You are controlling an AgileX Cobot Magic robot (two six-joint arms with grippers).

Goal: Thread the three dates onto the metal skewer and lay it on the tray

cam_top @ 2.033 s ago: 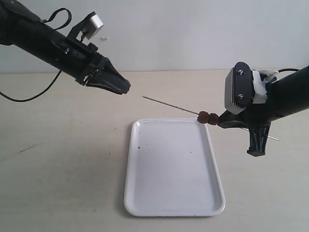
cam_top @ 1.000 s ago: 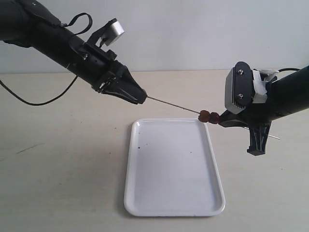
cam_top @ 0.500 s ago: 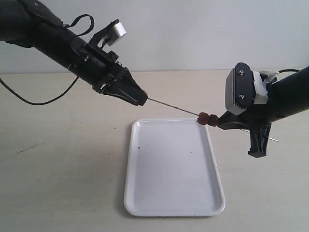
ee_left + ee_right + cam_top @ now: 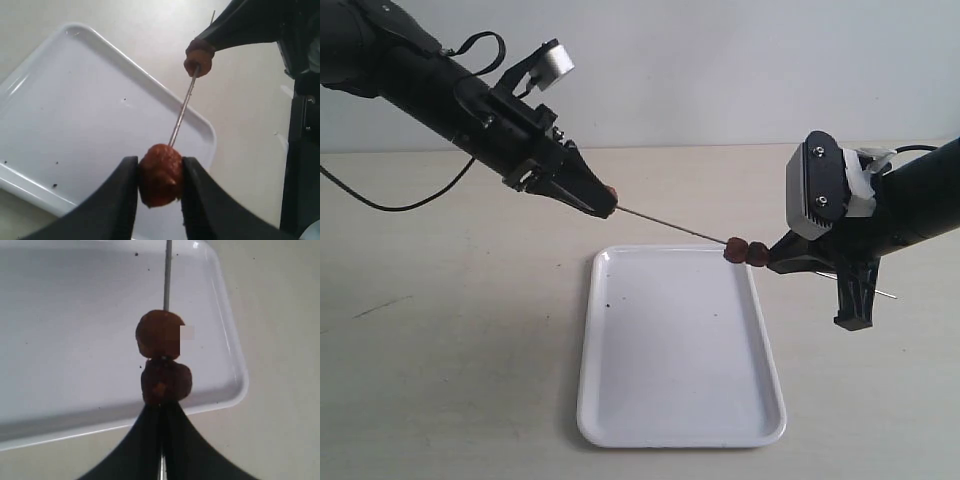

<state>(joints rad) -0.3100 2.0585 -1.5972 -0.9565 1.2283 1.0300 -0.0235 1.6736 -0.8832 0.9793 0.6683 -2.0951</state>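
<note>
The metal skewer (image 4: 675, 224) hangs in the air above the far edge of the white tray (image 4: 680, 385). My right gripper (image 4: 776, 262) is shut on the skewer (image 4: 167, 275), and two dates (image 4: 743, 250) sit on the rod just in front of its fingertips (image 4: 161, 347). My left gripper (image 4: 607, 203) is shut on the third date (image 4: 160, 174) at the skewer's free tip, where the rod (image 4: 182, 110) meets the date. In the exterior view that date (image 4: 610, 190) shows only as a small brown spot at the jaw tips.
The tray (image 4: 75, 110) lies flat on the pale tabletop with a few dark specks on it. A black cable (image 4: 390, 205) trails from the left arm across the table at the far left. The skewer's rear end (image 4: 888, 294) sticks out behind the right gripper.
The left gripper came down and right from above the table to the skewer's free tip. Over the last half second it shifted slightly back left, and the skewer end with the dates dipped a little.
</note>
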